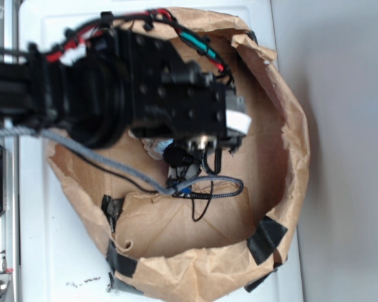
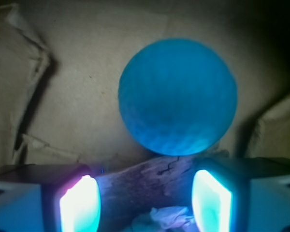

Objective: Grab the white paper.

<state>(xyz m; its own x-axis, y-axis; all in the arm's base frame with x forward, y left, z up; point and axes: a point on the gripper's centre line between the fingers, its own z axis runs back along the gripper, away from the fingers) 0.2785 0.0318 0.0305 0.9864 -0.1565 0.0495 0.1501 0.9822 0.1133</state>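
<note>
My gripper [image 2: 145,203] stood open inside the brown paper bag [image 1: 290,132], holding nothing. Between its fingers [image 2: 79,205] lay the white paper [image 2: 166,216] and a bark piece [image 2: 145,181], the teal ball [image 2: 178,96] just beyond.

Arm [image 1: 82,94] enters from the left edge in the exterior view, black, reaching rightward. Red, green and black wires run along its far side; a grey braided cable droops from its near side. Wrist block at the right end carries the gripper [image 2: 145,205], pointed down. Wrist view: jaws stand apart, an open gap between them. Two glowing fingers [image 2: 79,205] sit at the near edge, left and right. Whether they touch anything cannot be told.
</note>
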